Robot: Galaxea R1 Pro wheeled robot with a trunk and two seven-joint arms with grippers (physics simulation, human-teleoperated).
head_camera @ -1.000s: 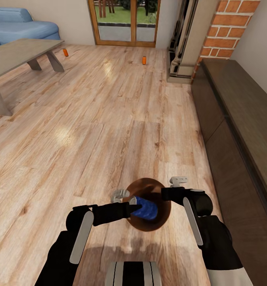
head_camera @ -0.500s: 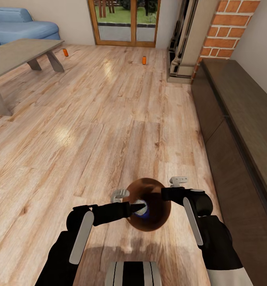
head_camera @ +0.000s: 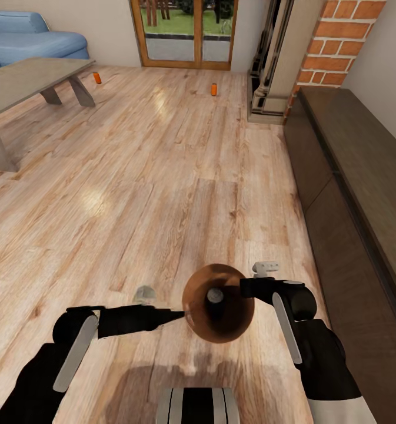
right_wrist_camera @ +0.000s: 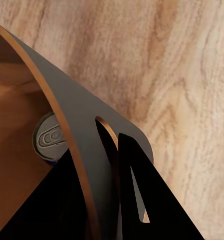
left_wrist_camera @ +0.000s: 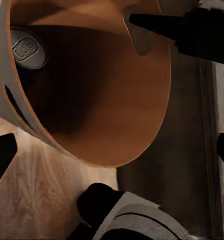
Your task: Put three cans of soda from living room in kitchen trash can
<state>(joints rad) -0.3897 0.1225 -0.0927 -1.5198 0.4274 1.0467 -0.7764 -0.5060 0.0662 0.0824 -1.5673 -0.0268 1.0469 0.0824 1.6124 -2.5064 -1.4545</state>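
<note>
Our right hand (head_camera: 249, 287) is clamped on the rim of the trash can (head_camera: 218, 321), held above the wood floor (head_camera: 162, 194); one can (head_camera: 215, 295) stands inside. Our left hand (head_camera: 177, 314), beside the bin, is open. Two orange cans (head_camera: 213, 89) stand far off on the floor

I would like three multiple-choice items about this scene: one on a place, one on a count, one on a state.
1. Where is the silver-topped can?
A beside the bin
B inside the bin
C under the bin

2. How many orange cans stand on the floor?
A one
B two
C four

3. The right gripper is:
A open in the air
B shut on the bin's rim
C holding a can

Answers: B, brown walls surround the can; B, two stand far off; B, its fingers clamp the rim.
</note>
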